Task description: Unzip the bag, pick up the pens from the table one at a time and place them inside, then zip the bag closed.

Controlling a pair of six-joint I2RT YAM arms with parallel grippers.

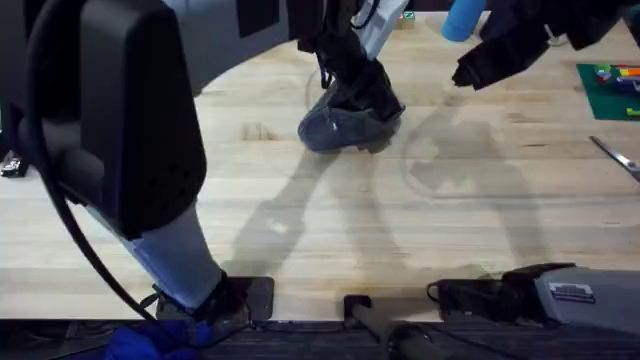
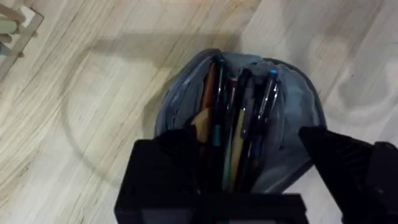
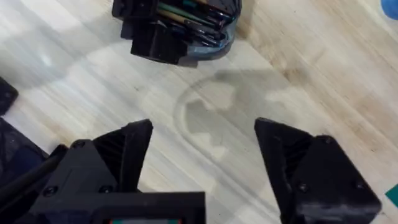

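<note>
Now the filling looks done to me: the oblong grey-blue fabric pouch [image 2: 249,118] gapes open, and several thin stick pens [image 2: 239,124], dark ones with an orange one among them, stand packed inside it. In the overhead view the pouch [image 1: 345,125] sits at the upper middle of the pale wooden plank tabletop [image 1: 420,240]. My left gripper [image 2: 242,180] is down on the pouch's far edge; whether its fingers pinch the fabric or merely straddle it, I cannot tell. My right gripper [image 3: 205,158] hangs above bare wood at the overhead's upper right, jaws spread wide with nothing between them.

I judge that zipping is what remains. That calls for my right claw to find the zipper pull, which I cannot make out, while the left steadies the pouch.

Room is good: open planks run between the two claws and below the pouch in the frame. A green mat [image 1: 610,92] and silver scissors [image 1: 615,158] lie at the right edge, well apart.
</note>
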